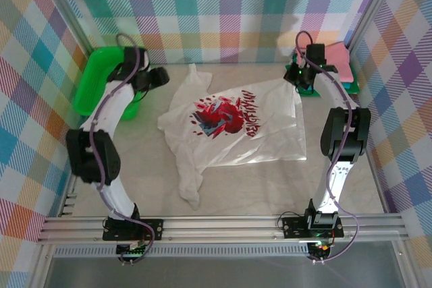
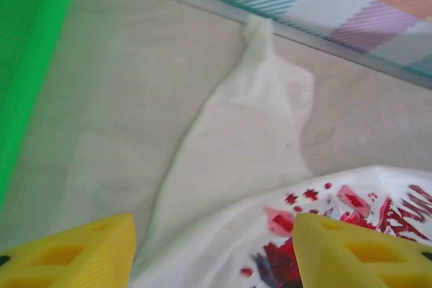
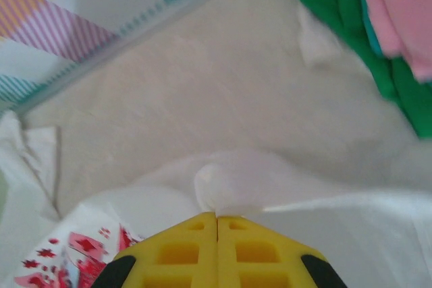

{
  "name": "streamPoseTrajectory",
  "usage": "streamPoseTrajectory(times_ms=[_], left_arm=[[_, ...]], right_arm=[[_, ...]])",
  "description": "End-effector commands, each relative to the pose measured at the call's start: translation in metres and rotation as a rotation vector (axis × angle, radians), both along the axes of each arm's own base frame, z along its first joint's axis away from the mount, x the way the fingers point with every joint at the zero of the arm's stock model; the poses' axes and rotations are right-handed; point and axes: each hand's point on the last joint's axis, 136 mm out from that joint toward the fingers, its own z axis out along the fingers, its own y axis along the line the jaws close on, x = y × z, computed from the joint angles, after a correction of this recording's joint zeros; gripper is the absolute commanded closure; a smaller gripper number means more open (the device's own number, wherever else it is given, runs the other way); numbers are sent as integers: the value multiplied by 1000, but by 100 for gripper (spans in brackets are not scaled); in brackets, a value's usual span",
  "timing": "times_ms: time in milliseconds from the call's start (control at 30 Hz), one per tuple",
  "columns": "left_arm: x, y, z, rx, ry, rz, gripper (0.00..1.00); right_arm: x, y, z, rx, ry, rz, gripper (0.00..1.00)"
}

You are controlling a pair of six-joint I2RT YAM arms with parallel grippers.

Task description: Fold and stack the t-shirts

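Right claw (image 3: 217,215) clenched on white t-shirt (image 1: 229,126) corner, upper right of top view. Left claw (image 2: 212,234) released, sleeve (image 2: 270,92) just ahead, up-frame; nearer that side.

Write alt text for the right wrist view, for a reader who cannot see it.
Two yellow fingers, closed together at the bottom edge, pinch a puckered fold of a white t-shirt spread across a pale table. A stack of folded shirts, pink on top of green, lies at the top right, and a plaid wall runs along the top left.
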Motion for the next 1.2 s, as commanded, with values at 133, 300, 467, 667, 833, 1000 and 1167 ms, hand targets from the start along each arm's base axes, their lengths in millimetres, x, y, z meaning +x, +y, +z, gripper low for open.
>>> streamPoseTrajectory(times_ms=[133, 300, 467, 667, 833, 1000, 1167], left_arm=[[51, -57, -82, 203, 182, -155, 33], [83, -66, -118, 186, 201, -142, 25], [95, -61, -148, 223, 220, -106, 12], [97, -59, -183, 195, 264, -106, 32], [105, -63, -198, 153, 253, -111, 71], [120, -36, -198, 107, 225, -26, 100], [135, 18, -189, 100, 191, 117, 100]], right_arm=[[-26, 6, 27, 53, -49, -9, 100], [-39, 9, 36, 59, -69, 17, 100], [-47, 16, 49, 93, -104, 44, 100], [-55, 22, 64, 120, -135, 69, 100], [-58, 21, 63, 119, -138, 70, 100], [-58, 4, 42, 116, -96, 11, 100], [-51, -10, 33, 51, -66, -16, 100]])
